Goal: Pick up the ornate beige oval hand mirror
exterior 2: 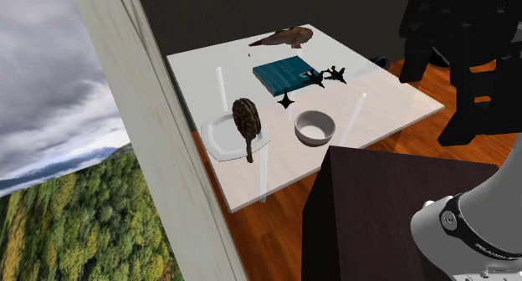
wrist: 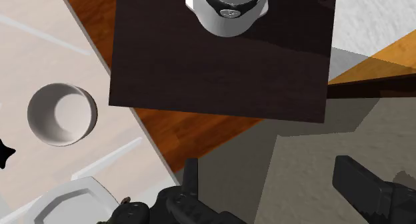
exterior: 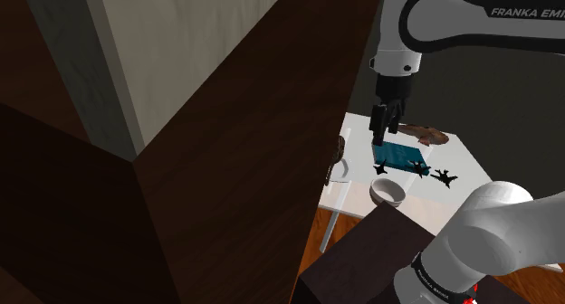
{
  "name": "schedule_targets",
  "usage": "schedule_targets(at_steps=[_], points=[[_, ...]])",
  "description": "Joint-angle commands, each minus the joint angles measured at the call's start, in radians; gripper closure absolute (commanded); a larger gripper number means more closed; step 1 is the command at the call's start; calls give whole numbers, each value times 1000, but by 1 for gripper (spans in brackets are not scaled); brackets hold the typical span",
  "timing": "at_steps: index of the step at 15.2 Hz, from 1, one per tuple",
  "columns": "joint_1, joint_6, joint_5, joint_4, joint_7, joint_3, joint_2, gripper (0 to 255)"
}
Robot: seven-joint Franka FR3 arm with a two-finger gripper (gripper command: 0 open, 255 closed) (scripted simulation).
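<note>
The hand mirror (exterior 2: 246,120) is an oval, brownish, patterned piece with a dark handle. It lies across a white plate (exterior 2: 219,139) at the near-left part of the white table (exterior 2: 393,104). In the shoulder view the mirror (exterior: 339,152) peeks out from behind a dark wall edge. My black gripper (exterior: 382,123) hangs near the dark stand, not touching anything. In the wrist view the gripper (wrist: 267,168) is open with nothing between its fingers (wrist: 360,186).
A white bowl (exterior 2: 314,126) sits beside the plate. The teal book (exterior 2: 283,73), three small black figures (exterior 2: 315,77) and a brown object (exterior 2: 284,38) lie farther back. The dark stand (exterior 2: 376,204) borders the table. A dark wall (exterior: 226,166) hides the table's left side.
</note>
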Motion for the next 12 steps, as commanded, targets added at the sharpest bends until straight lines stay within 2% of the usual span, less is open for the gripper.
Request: schedule_targets(at_steps=[1,12], points=[[0,0,0,0,0,0,0,0],[-98,256,11,103,17,-116,376,0]])
